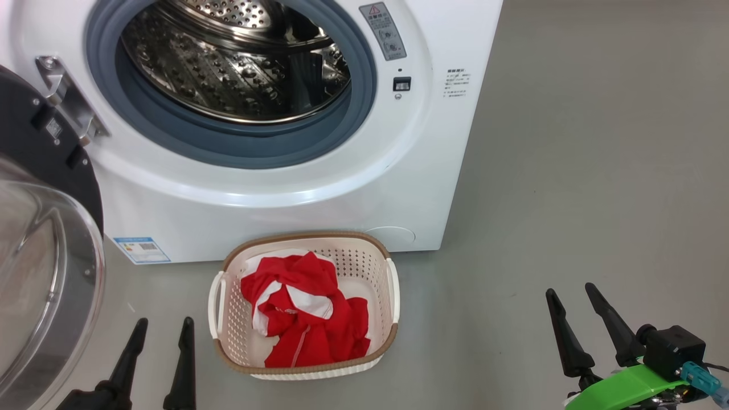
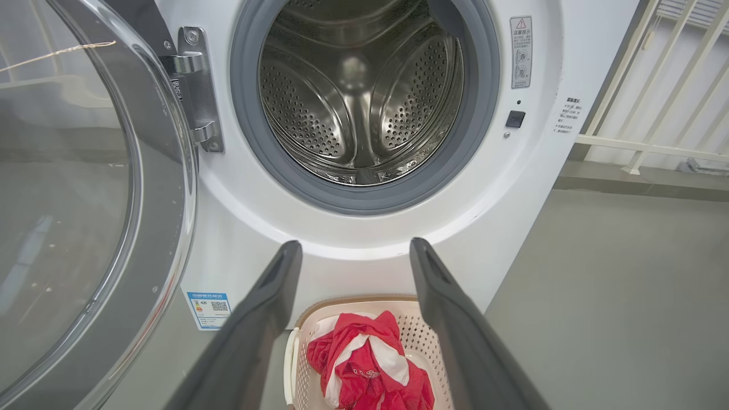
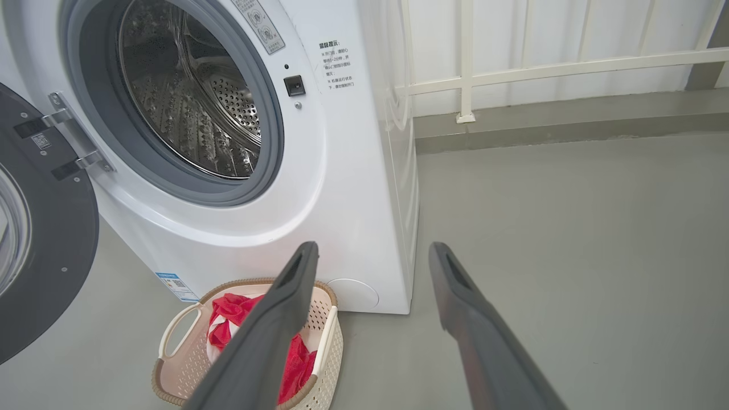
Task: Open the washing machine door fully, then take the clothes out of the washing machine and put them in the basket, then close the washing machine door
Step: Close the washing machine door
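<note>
My left claw (image 1: 164,322) hung spread wide and held nothing, just left of the basket (image 1: 373,273). My right claw (image 1: 569,289) was parted too, also empty, well off to its right. The red-and-white clothes (image 1: 302,319) lay heaped in the basket on the floor, close before the washing machine (image 1: 285,216). The washing machine door (image 1: 34,142) stood swung open at the left.
</note>
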Available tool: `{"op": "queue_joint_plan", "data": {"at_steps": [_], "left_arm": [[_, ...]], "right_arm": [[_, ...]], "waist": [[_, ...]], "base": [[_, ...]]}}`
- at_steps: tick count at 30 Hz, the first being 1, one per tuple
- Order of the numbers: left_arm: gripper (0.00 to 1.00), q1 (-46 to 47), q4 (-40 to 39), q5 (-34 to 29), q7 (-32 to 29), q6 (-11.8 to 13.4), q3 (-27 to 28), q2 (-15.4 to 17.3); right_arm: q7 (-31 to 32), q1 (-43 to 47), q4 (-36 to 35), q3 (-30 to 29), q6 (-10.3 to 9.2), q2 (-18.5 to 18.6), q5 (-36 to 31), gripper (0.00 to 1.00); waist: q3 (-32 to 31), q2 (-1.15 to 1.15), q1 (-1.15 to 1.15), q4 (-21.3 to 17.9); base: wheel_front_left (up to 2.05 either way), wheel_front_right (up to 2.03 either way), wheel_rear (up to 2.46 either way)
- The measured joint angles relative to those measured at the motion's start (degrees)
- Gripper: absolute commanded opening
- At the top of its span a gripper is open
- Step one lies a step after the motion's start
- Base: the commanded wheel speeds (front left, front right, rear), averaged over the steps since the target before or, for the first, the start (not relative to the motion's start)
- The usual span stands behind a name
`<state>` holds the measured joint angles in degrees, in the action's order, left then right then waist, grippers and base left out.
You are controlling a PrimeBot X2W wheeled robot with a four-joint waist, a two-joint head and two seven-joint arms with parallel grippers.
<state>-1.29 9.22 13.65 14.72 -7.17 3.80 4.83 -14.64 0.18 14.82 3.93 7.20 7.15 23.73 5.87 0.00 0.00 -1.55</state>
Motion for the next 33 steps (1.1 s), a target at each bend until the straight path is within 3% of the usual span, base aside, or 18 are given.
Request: {"op": "queue_joint_plan", "data": {"at_steps": [17, 33], "left_arm": [[1.00, 0.0, 0.7, 0.6, 0.0, 0.0, 0.4, -0.4], [1.00, -0.7, 2.4, 1.6, 0.0, 0.0, 1.1, -2.1]], "right_arm": [[0.0, 0.0, 0.0, 0.4, 0.00, 0.1, 0.0, 1.00], [0.0, -0.1, 1.1, 3.0, 0.00, 2.4, 0.0, 1.00]], "waist": [[-0.3, 0.00, 0.00, 1.6], [-0.6, 0.00, 0.00, 11.6]], "base": [[-0.05, 0.05, 0.00], [0.00, 0.00, 0.00]]}}
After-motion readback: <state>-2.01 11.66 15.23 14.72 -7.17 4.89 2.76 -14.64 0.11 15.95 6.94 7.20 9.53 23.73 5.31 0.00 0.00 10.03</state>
